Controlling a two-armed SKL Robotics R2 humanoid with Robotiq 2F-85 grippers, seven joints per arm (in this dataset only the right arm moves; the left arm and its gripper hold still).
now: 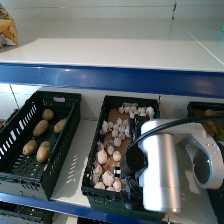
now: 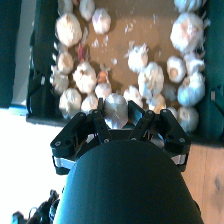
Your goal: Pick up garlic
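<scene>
In the middle crate, lower centre of the head view, garlic [image 1: 111,159] lies loose in a heap. One bulb [image 2: 116,109] sits between the fingers [image 2: 98,121] of the right gripper [image 2: 118,121], which look closed against its sides: gripped, I judge. Handling: light, firm core, dry papery skin that may slip or flake; hold across the widest part, modest squeeze. Neighbouring bulbs touch it. Crate [image 1: 95,141] is black plastic with a cardboard floor. A few potatoes lie in the crate at left.
</scene>
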